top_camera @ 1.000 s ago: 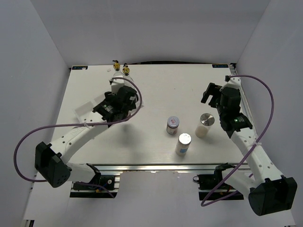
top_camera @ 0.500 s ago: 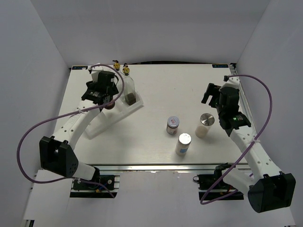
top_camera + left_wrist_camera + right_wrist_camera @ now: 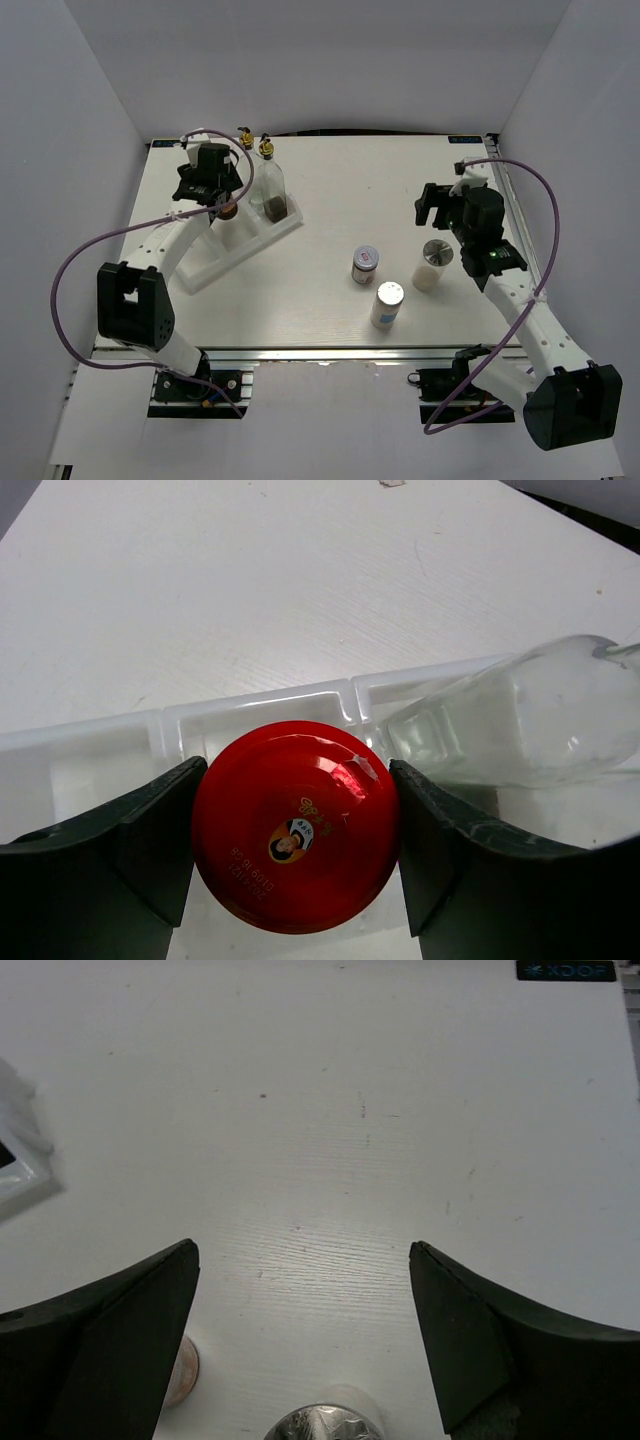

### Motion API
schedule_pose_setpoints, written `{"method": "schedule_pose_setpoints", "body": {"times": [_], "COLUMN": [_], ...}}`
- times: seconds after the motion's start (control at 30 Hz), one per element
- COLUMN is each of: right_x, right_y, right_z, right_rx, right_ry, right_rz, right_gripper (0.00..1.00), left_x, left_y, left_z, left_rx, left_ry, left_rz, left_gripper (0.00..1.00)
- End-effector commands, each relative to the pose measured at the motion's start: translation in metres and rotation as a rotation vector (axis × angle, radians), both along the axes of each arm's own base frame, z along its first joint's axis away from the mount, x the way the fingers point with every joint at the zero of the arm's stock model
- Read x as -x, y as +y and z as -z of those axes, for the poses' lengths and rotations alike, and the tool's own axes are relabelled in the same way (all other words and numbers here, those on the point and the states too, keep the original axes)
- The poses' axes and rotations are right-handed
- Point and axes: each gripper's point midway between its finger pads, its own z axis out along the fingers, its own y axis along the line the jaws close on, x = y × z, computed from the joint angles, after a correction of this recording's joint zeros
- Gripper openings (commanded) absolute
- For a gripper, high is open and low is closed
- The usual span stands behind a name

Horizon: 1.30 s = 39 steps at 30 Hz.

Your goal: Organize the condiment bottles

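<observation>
So the left tool [image 3: 297, 772] is pinching the red jar [image 3: 295, 830] by its lid, one finger pressed on each side. The job right now looks like setting it into a tray [image 3: 258, 696] slot.

How I'd do this bit well:
- Line the jar up square over the pocket straight ahead of the tool's tips before going down. The divider walls look thin, and catching a rim would probably shove or tip the tray.
- Go down slow and only spread the fingers once the base is seated. From the wrist view I can't tell if the base is touching the tray floor or hanging just above it.
- Mind the glass bottle [image 3: 520, 720] just beside the finger on the right of the wrist view. It's close enough that opening wide could nudge it, so open just enough and lift straight up.

The jar itself has a round, glossy red lid with a little portrait logo and tiny print in the middle. The lid fills the whole gap between the fingers, and the body is hidden under it.

The right tool [image 3: 302, 1252] is spread wide and pinching nothing. It hangs over bare worktop [image 3: 330, 1110], with a silver-capped shaker [image 3: 322, 1422] just behind its tips, back toward the wrist.
</observation>
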Motion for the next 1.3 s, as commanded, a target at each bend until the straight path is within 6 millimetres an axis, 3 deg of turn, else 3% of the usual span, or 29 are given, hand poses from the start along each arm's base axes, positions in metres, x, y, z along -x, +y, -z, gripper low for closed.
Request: {"method": "schedule_pose_setpoints", "body": {"times": [0.0, 0.2, 0.33, 0.53, 0.6, 0.77, 0.87, 0.9, 1.03, 1.27], "right_x": [0.003, 0.001, 0.006, 0.013, 0.011, 0.013, 0.018, 0.02, 0.027, 0.035], "right_y": [0.034, 0.06, 0.081, 0.112, 0.117, 0.137, 0.15, 0.152, 0.156, 0.162], "right_z": [-0.017, -0.002, 0.004, 0.029, 0.039, 0.054, 0.063, 0.068, 0.082, 0.092], "right_rx": [-0.008, 0.009, -0.004, 0.148, 0.16, 0.199, 0.231, 0.244, 0.291, 0.299], "right_ry": [-0.089, -0.04, -0.022, 0.042, 0.081, 0.142, 0.188, 0.206, 0.261, 0.32], "right_rz": [-0.222, -0.348, -0.451, -0.562, -0.566, -0.607, -0.645, -0.654, -0.651, -0.65], "right_gripper": [0.89, 0.89, 0.89, 0.89, 0.89, 0.89, 0.89, 0.9, 0.89, 0.89], "left_x": [-0.026, -0.034, -0.037, -0.038, -0.038, -0.04, -0.04, -0.039, -0.034, -0.029], "left_y": [0.002, 0.016, 0.014, 0.02, 0.022, 0.03, 0.03, 0.03, 0.029, 0.022], "left_z": [-0.034, -0.01, 0.001, 0.012, 0.014, 0.022, 0.027, 0.027, 0.028, 0.025], "left_rx": [0.01, -0.016, -0.006, -0.015, -0.021, -0.029, -0.024, -0.024, -0.016, 0.008], "left_ry": [-0.164, -0.122, -0.125, -0.127, -0.124, -0.108, -0.093, -0.091, -0.084, -0.072], "left_rz": [-0.021, -0.08, -0.078, -0.107, -0.116, -0.15, -0.144, -0.143, -0.134, -0.098], "left_gripper": [0.0, 0.0, 0.0, 0.02, 0.16, 0.27, 0.45, 0.61, 0.9, 0.98]}}
